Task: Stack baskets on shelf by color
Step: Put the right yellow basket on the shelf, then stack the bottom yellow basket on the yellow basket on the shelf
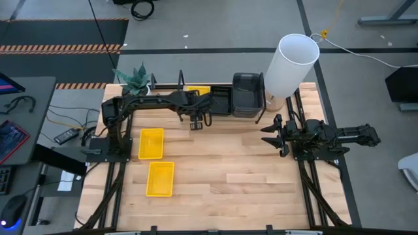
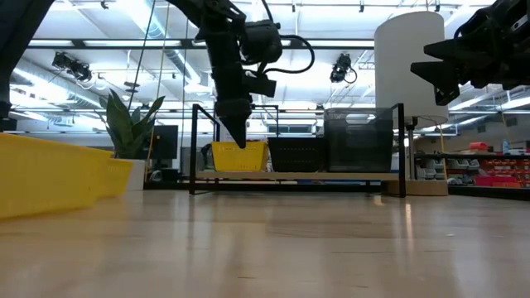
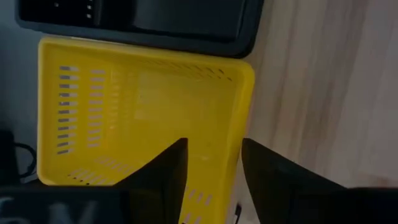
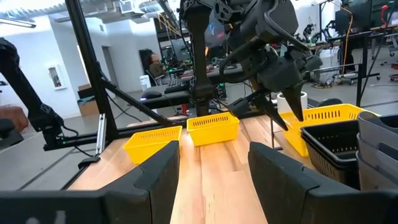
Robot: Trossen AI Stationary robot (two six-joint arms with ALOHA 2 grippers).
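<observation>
One yellow basket [image 1: 199, 91] [image 2: 240, 156] sits at the left end of the black shelf [image 2: 401, 149]. Stacked black baskets [image 1: 222, 101] fill the middle and stacked grey baskets [image 1: 247, 93] the right. Two more yellow baskets [image 1: 151, 143] [image 1: 160, 178] lie flat on the table's left half. My left gripper [image 3: 214, 168] [image 2: 240, 136] is open and points down just over the shelf's yellow basket [image 3: 137, 112]. Its fingers stand either side of one basket wall [image 3: 239, 149]. My right gripper [image 1: 273, 134] [image 4: 214, 168] waits open, raised above the table's right side.
A tall white cylinder [image 1: 290, 65] stands at the shelf's right end, close to the right arm. A potted plant [image 1: 134, 79] sits at the table's far left corner. Bare wood shows in the table's middle and near right part.
</observation>
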